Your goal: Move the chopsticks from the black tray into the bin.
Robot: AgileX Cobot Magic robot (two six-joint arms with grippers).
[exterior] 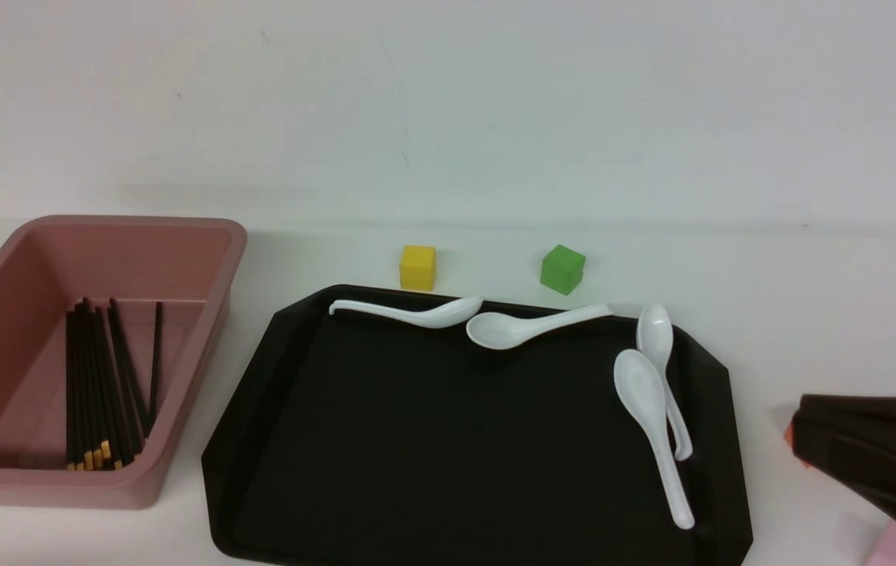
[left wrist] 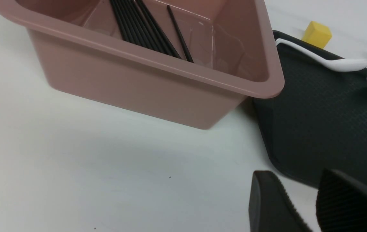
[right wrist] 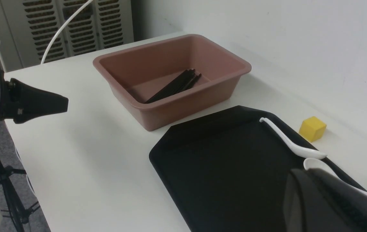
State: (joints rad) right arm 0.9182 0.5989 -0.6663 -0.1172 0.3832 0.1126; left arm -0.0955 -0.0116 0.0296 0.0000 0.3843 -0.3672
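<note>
All thin black chopsticks (exterior: 94, 385) in dusty-pink plastic bin (exterior: 134, 222); left end effector (left wrist: 294, 183) parted, empty; right end effector (exterior: 802, 432) state unclear.

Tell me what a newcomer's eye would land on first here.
The big black tray at centre holds only four white spoons, two along its far edge and two on its right side; no sticks show on it. To its left, the pink bin holds a bundle of black chopsticks lying on its floor. A yellow cube and a green cube sit on the table just behind the tray.
</note>
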